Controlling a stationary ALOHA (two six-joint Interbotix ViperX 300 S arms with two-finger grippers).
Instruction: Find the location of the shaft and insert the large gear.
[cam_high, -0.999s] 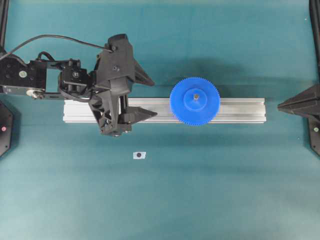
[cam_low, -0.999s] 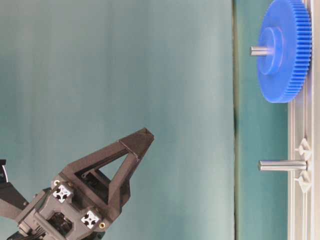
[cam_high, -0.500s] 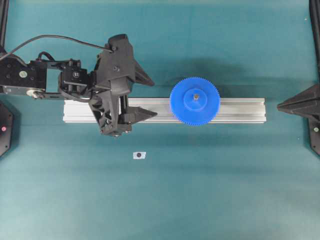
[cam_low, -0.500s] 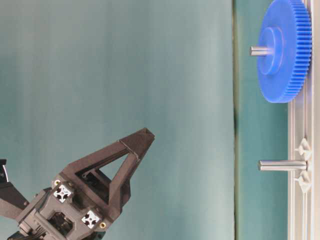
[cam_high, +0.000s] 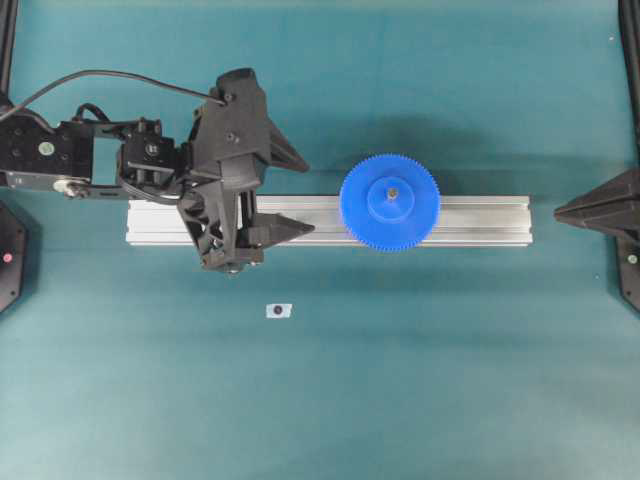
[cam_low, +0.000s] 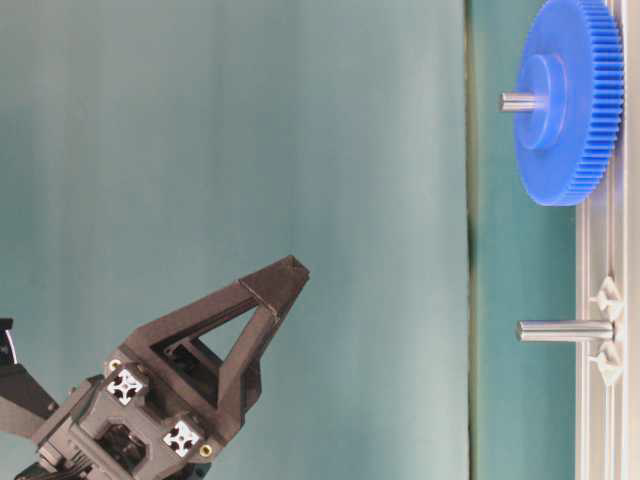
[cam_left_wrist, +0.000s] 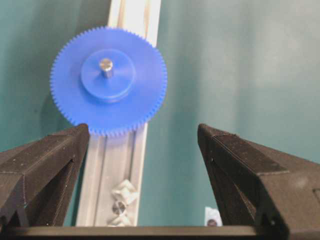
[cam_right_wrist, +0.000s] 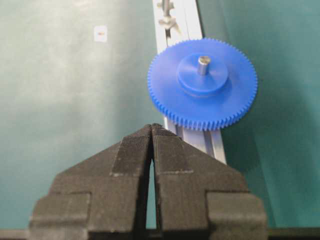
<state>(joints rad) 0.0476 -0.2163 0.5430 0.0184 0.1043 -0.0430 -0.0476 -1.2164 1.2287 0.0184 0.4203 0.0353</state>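
The large gear is a blue toothed disc lying flat on the aluminium rail. A grey shaft pokes up through its hub. A second bare shaft stands on the rail between two clear diamond feet, close under my left gripper. That gripper hovers over the rail left of the gear, open and empty. At the right edge, my right gripper points at the rail's end; in its wrist view the right gripper is shut on nothing, short of the gear.
A small white tag with a dark dot lies on the teal mat in front of the rail. Black frame posts stand at the left and right borders of the overhead view. Open mat lies in front of and behind the rail.
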